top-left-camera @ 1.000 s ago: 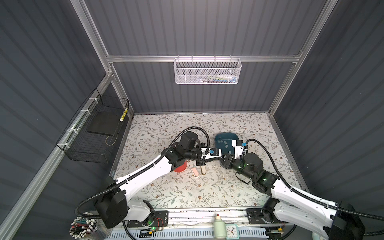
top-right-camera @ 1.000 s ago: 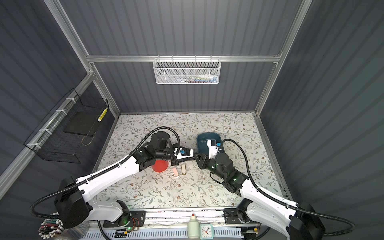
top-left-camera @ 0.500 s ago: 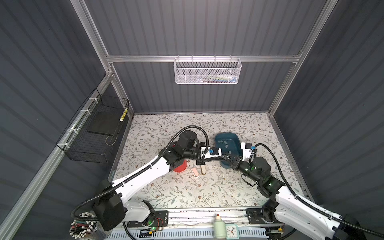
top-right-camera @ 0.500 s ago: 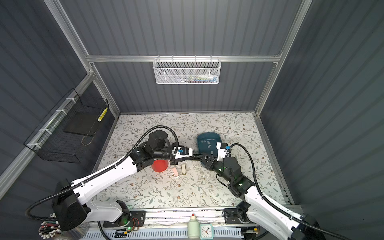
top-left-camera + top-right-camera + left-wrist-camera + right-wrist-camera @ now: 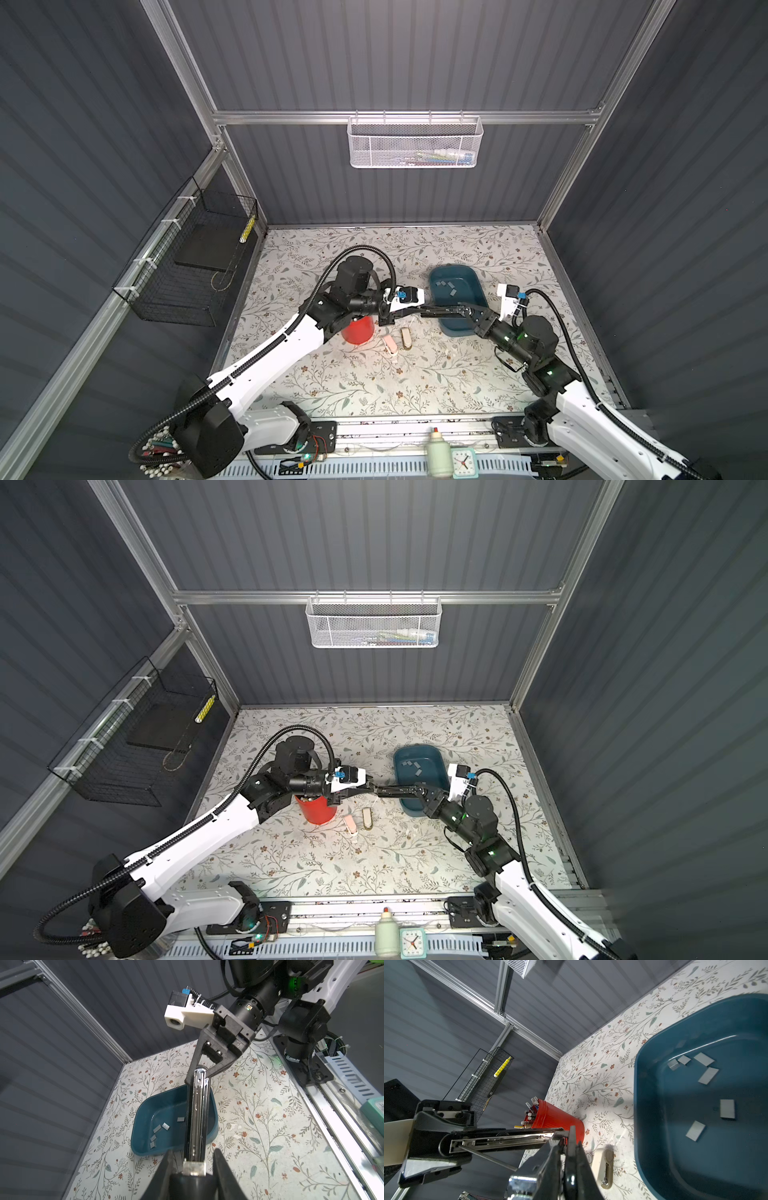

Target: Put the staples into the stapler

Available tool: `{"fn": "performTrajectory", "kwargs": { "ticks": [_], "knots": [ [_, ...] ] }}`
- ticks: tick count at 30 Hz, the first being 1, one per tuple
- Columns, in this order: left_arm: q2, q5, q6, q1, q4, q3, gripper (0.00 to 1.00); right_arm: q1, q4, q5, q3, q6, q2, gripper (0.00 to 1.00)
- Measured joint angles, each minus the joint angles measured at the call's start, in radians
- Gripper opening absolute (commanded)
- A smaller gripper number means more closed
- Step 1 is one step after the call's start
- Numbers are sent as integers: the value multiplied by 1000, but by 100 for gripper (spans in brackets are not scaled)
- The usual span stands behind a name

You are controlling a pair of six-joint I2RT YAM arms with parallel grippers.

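Staples (image 5: 727, 1109) in tray (image 5: 654, 1105), right wrist shows 6

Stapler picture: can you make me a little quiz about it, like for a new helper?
1. True or false: the staples lie in the red cup.
2. What holds the black stapler up? A: the left gripper alone. B: the right gripper alone. C: both, one at each end.
3. Fill the gap: the staples lie in a ___ tray.
Key: 1 false, they lie in the tray. 2 C. 3 blue.
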Motion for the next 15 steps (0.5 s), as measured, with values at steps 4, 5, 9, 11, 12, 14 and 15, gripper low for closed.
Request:
{"fn": "performTrajectory", "kwargs": {
  "ticks": [4, 5, 9, 11, 12, 14, 15],
  "knots": [
    [-2, 2, 0, 14, -8, -5, 0, -23, 6, -11, -19, 4, -23, 0],
    [-3, 2, 1, 18, -9, -7, 0, -28, 6, -12, -19, 4, -29, 0],
    [-8, 2, 1, 33, -13, -10, 0, -52, 5, -22, -23, 9, -51, 0],
    [-10, 3, 1, 44, -16, -12, 0, -61, 1, -25, -23, 10, -66, 0],
    [-10, 3, 1, 48, -17, -12, 0, -64, -2, -25, -23, 10, -72, 0],
    [-10, 5, 2, 58, -20, -13, 0, -70, -11, -25, -23, 10, -90, 0],
    [-10, 9, 2, 63, -21, -13, 0, -73, -17, -25, -23, 11, -100, 0]
  ]
}}
